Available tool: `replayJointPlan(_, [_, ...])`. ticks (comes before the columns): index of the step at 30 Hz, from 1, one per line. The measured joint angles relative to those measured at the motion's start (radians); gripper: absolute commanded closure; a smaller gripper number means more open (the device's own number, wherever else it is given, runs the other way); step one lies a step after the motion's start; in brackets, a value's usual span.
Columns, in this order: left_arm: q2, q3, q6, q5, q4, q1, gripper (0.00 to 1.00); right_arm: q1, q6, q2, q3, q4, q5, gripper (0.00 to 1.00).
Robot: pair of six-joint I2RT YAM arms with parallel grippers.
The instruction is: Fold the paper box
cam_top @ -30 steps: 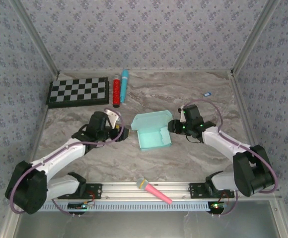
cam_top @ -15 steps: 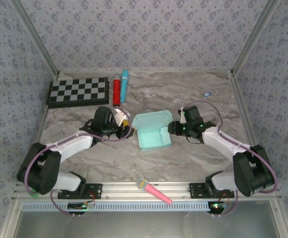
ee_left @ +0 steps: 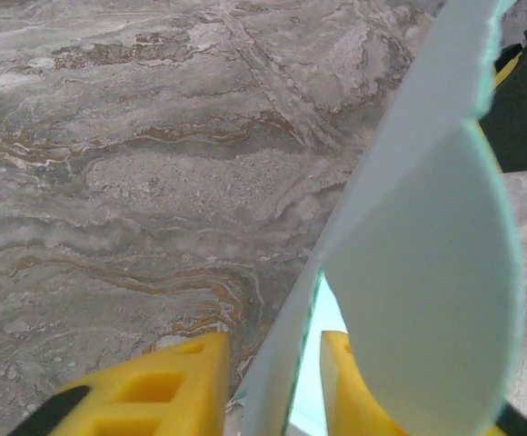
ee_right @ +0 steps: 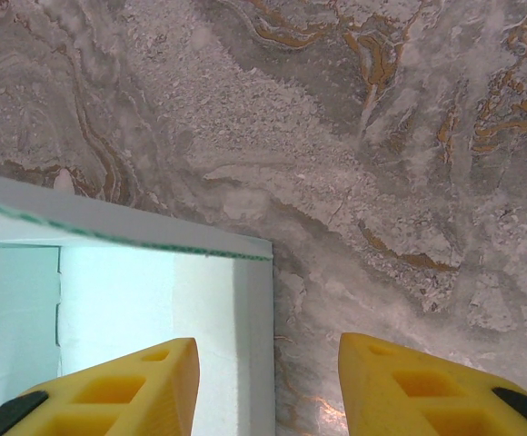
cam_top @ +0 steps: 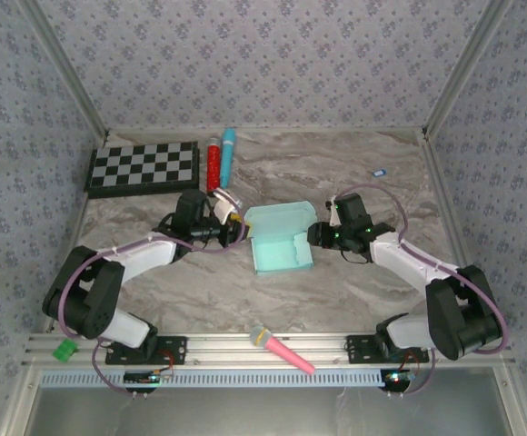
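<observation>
The paper box (cam_top: 280, 240) is pale mint and lies mid-table, its tray facing up and its lid raised at the back. My left gripper (cam_top: 237, 221) is at the lid's left end. In the left wrist view its yellow fingers (ee_left: 168, 386) stand close on either side of a thin upright panel (ee_left: 382, 173) of the box, with a slim gap still showing; a rounded flap (ee_left: 427, 291) covers the other finger. My right gripper (cam_top: 315, 233) is open and straddles the tray's right wall (ee_right: 256, 309), one finger (ee_right: 127, 386) over the inside and the other over the table.
A checkerboard (cam_top: 144, 168) lies at the back left, with a red tube (cam_top: 213, 167) and a cyan tube (cam_top: 228, 156) beside it. A pink microphone-shaped item (cam_top: 282, 350) rests on the front rail. A small blue piece (cam_top: 380, 172) sits at the back right.
The left arm has swung right to the box's left end, and its jaws have narrowed around the panel. The right arm and box have stayed put.
</observation>
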Motion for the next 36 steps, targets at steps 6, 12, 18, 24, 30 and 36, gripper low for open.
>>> replayJointPlan(6, [0.002, 0.002, 0.002, 0.013, 0.002, 0.0, 0.97, 0.001, 0.001, 0.003, -0.002, 0.0, 0.0, 0.54])
replayJointPlan(12, [0.002, 0.004, 0.004, 0.015, 0.002, 0.0, 1.0, 0.003, 0.009, 0.003, -0.04, 0.016, 0.0, 0.53])
replayJointPlan(18, [0.002, 0.006, 0.014, 0.019, -0.005, 0.0, 1.0, 0.005, 0.002, 0.025, -0.041, 0.045, -0.002, 0.51])
replayJointPlan(24, [0.002, 0.012, 0.021, 0.019, -0.013, 0.0, 1.0, 0.018, -0.008, 0.068, -0.041, 0.078, -0.014, 0.53])
replayJointPlan(30, [0.002, 0.013, 0.021, 0.018, -0.013, 0.0, 1.0, 0.052, -0.007, 0.097, -0.047, 0.137, -0.01, 0.54])
replayJointPlan(36, [0.002, 0.013, 0.021, 0.018, -0.013, 0.0, 1.0, 0.077, 0.008, 0.097, -0.09, 0.206, 0.024, 0.58])
